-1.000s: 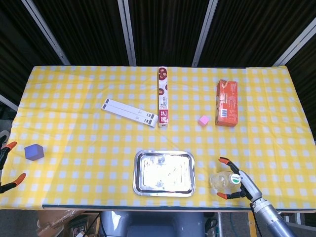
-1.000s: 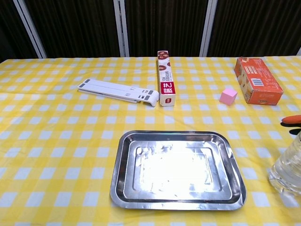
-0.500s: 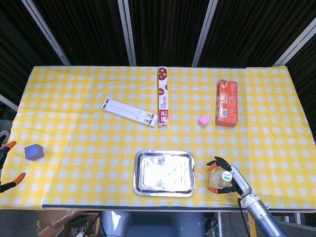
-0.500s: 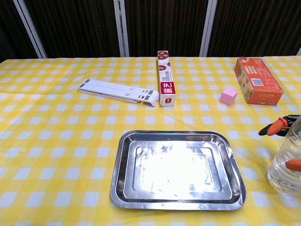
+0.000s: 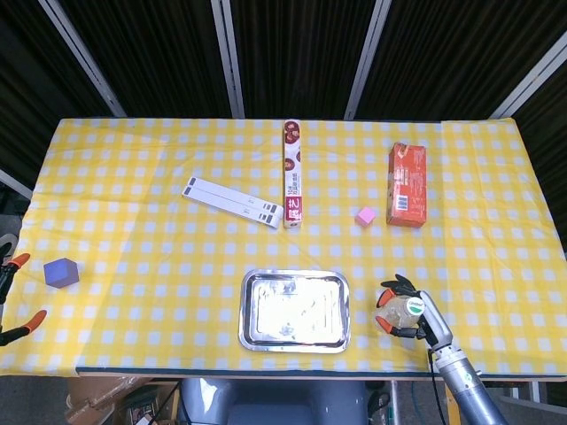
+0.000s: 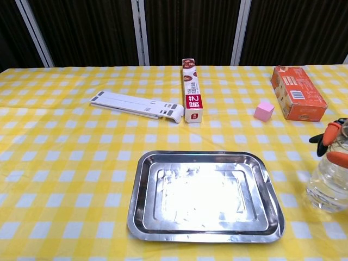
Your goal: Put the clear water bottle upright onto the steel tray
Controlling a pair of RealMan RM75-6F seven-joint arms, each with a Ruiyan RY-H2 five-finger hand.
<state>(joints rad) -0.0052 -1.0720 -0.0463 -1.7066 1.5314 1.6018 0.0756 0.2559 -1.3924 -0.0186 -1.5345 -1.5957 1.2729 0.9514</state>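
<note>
While the clear water bottle (image 5: 400, 316) is being lifted off the bench (image 5: 133, 248) just right of the steel tray (image 5: 295, 310), the right hand (image 5: 409, 312) is wrapping its fingers (image 6: 333, 142) around the bottle's upper part. The bottle probably has thin, slippery, yielding walls and looks water-weighted, so a moderate grasp lower on the body may suit better. The left hand (image 5: 13, 301), far left of the tray, is grasping nothing, fingers spread.

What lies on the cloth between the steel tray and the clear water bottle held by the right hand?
Nothing: only bare checked cloth separates the steel tray from the clear water bottle that the right hand grips. The head view shows it best.
</note>
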